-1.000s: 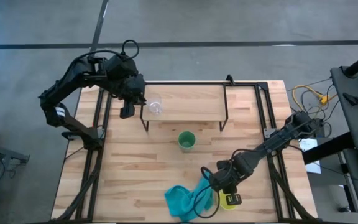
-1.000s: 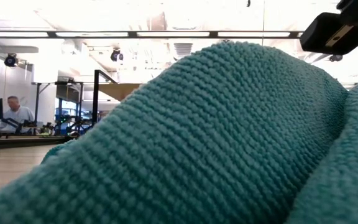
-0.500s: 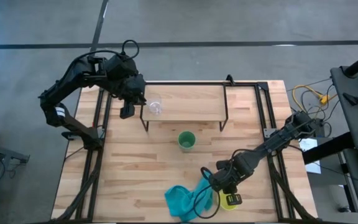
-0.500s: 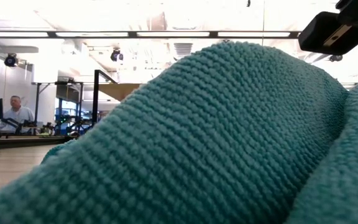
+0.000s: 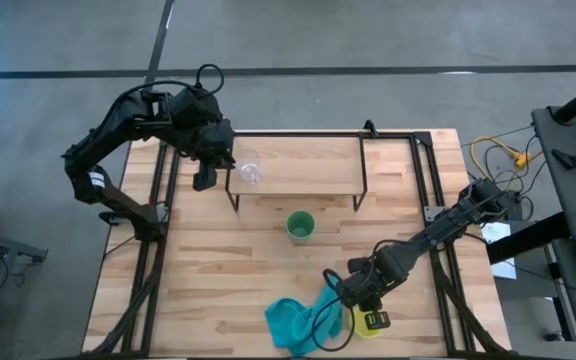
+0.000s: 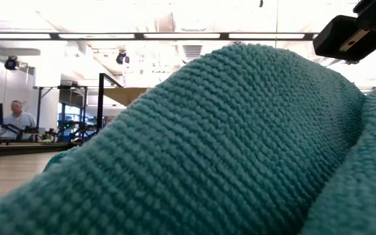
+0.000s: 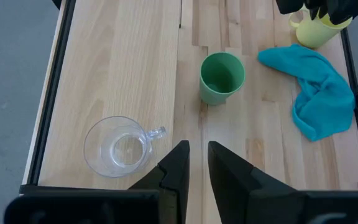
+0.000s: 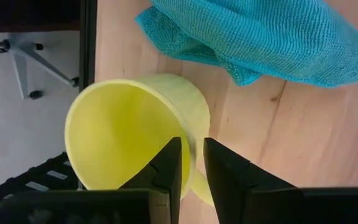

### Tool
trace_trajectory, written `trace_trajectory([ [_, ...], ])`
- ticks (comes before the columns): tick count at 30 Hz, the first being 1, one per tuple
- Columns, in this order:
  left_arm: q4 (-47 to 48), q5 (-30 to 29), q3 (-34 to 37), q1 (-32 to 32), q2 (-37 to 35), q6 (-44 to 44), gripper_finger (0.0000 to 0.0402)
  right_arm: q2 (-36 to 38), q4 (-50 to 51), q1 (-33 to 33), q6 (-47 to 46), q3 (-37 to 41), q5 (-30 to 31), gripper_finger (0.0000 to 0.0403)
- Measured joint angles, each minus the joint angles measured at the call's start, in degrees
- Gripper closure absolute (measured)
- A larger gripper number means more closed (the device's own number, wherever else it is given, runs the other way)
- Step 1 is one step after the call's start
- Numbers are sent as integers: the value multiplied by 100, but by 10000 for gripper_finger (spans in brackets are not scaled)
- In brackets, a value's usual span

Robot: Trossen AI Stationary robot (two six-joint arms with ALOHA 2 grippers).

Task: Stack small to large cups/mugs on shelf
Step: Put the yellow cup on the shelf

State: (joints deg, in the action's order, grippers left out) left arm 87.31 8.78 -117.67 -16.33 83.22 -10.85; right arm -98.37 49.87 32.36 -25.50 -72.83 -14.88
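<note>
Nothing moved | right jaws (image 8: 191,171) straddle yellow mug (image 8: 135,127) wall (teal cloth (image 5: 293,322) alongside) | left jaws (image 7: 194,171) slightly open, empty

Bright, even light; blown-out ceiling glare

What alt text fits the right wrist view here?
The right gripper straddles the rim of the yellow mug, one finger inside and one outside. The mug stands on the wooden table beside a crumpled teal cloth.
</note>
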Motion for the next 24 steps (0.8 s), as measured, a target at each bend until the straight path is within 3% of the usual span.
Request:
trace_trajectory([
  [18,-17,-2,1,0,0,-2,356,0,-389,0,-1,203,-1,340],
  [24,-149,0,0,1,0,-2,356,0,-402,-2,-19,310,17,368],
])
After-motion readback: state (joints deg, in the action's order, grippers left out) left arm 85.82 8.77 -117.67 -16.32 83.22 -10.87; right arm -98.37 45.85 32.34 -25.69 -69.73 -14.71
